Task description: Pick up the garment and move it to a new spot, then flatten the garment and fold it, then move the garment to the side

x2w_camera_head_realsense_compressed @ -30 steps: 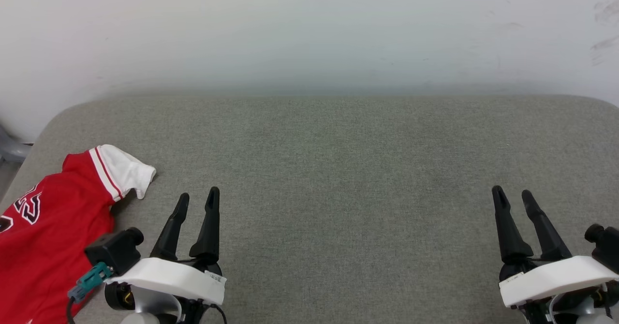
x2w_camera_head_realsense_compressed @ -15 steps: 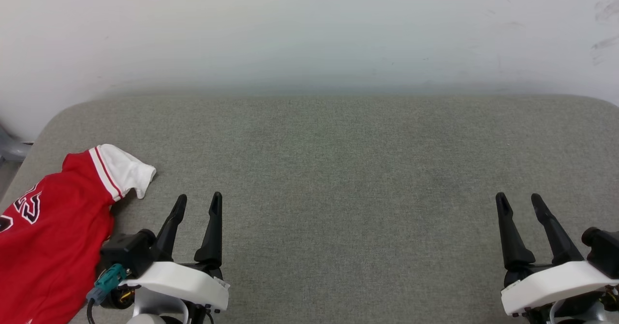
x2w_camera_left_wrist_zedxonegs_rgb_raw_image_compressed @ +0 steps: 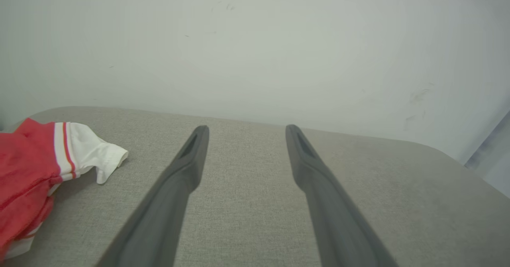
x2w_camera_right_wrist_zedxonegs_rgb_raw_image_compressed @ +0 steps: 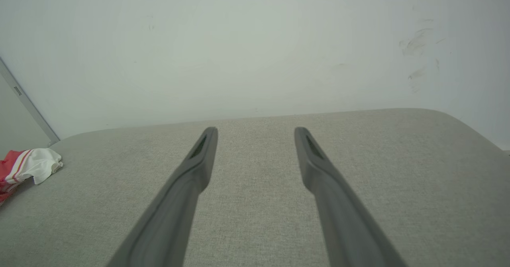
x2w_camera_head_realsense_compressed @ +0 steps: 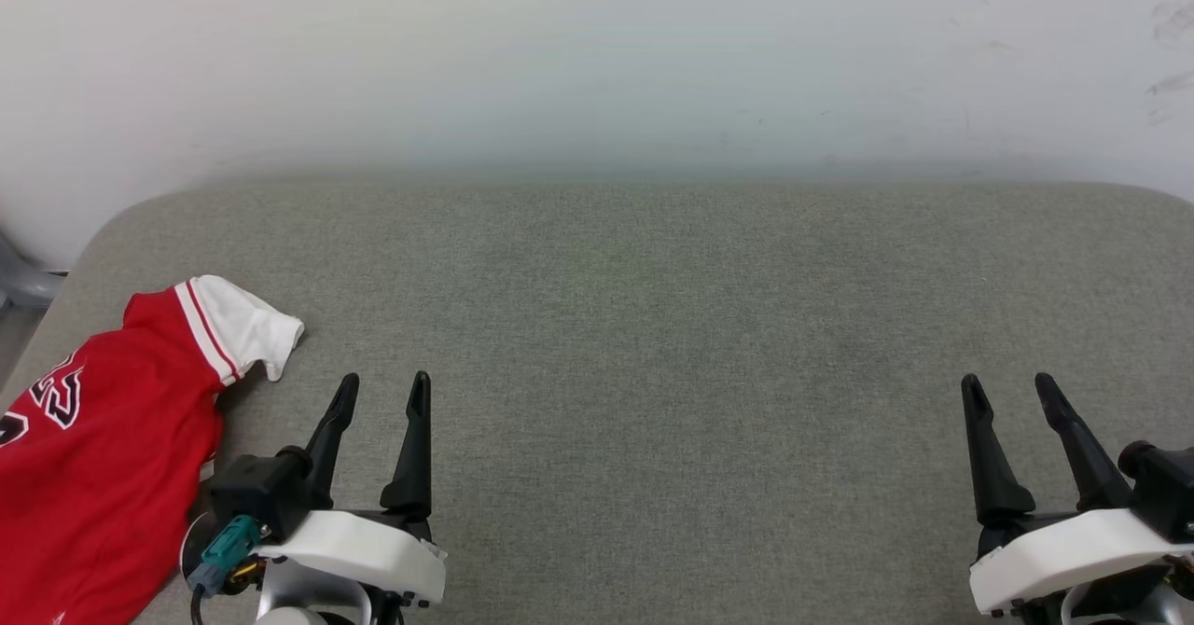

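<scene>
The garment (x2w_camera_head_realsense_compressed: 103,438) is a red shirt with a white, red-striped sleeve and black white-edged lettering; it lies on the grey padded table's left edge. The left wrist view has the garment (x2w_camera_left_wrist_zedxonegs_rgb_raw_image_compressed: 36,167) at its left, and the right wrist view catches the garment's (x2w_camera_right_wrist_zedxonegs_rgb_raw_image_compressed: 28,167) sleeve far left. My left gripper (x2w_camera_head_realsense_compressed: 382,390) stands open just right of the shirt, apart from it, with nothing between its fingers (x2w_camera_left_wrist_zedxonegs_rgb_raw_image_compressed: 191,155). My right gripper (x2w_camera_head_realsense_compressed: 1009,390) stands open and empty near the table's right side, its fingers (x2w_camera_right_wrist_zedxonegs_rgb_raw_image_compressed: 203,151) over bare cloth.
The grey fabric table (x2w_camera_head_realsense_compressed: 653,326) has rounded far corners and meets a white wall (x2w_camera_head_realsense_compressed: 597,56) at the back. A grey object (x2w_camera_head_realsense_compressed: 23,284) shows past the table's left edge.
Both grippers have turned a little but hardly moved from their places, and their fingers stand as wide apart as before. The garment lies as it did.
</scene>
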Controlling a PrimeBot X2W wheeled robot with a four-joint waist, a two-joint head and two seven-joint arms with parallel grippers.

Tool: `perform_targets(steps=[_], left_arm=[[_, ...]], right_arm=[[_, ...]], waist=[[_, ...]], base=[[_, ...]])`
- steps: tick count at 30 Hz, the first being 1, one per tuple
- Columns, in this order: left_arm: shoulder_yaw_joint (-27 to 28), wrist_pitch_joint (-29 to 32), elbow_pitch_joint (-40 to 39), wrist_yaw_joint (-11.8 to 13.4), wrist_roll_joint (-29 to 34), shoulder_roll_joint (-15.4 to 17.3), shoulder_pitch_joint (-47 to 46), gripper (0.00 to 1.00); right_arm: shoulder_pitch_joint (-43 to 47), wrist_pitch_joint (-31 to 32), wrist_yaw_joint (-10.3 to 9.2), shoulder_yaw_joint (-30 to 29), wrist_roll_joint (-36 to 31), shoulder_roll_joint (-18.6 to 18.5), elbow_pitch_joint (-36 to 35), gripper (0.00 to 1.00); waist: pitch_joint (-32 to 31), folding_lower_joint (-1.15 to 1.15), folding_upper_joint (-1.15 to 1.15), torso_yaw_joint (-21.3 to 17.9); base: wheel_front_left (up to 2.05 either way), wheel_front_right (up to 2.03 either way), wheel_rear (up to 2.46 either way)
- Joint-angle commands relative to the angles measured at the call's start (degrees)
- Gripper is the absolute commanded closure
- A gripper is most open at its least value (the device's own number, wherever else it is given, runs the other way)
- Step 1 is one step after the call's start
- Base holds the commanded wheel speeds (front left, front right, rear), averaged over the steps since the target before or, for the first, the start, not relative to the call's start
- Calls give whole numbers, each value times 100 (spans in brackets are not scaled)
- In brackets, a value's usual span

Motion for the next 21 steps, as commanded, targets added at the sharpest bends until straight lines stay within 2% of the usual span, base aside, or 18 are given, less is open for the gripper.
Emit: perform_targets(steps=[1,21], left_arm=[[-17,-47,-18,10,131,11,-18,0],[79,-281,62,-41,956,-106,6,0]], right_arm=[[30,-30,-2,0,-125,11,-71,0],[86,-121,-2,-75,-934,13,-191,0]], waist=[[-1,0,0,6],[16,0,0,145]], base=[[0,0,0],[0,0,0]])
